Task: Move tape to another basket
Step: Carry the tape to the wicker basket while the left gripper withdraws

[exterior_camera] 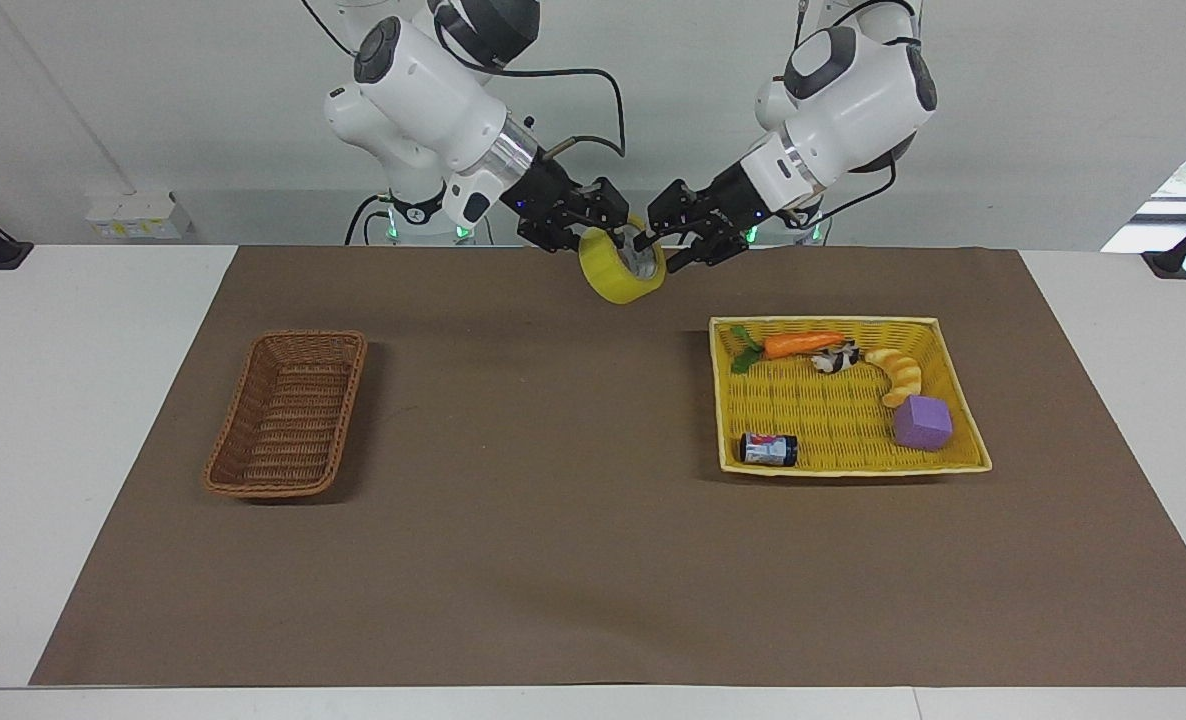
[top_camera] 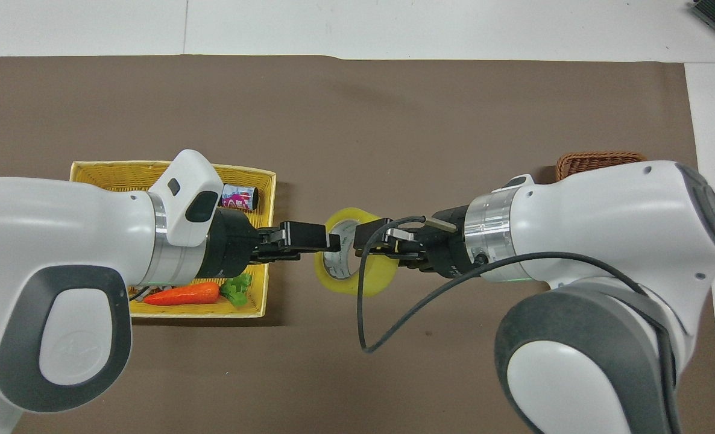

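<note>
A: Where's the tape?
B: Mid-air over the mat, between the baskets; right gripper jaws clamped on it.
A: Left gripper?
B: Jaws apart beside the roll, w/ one finger in its core.

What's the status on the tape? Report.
Right gripper shut on the tape, up in the air over the mat. Left gripper open beside it. Nothing on the mat between tape and brown basket.

yellow basket, carrot, can, purple block
</note>
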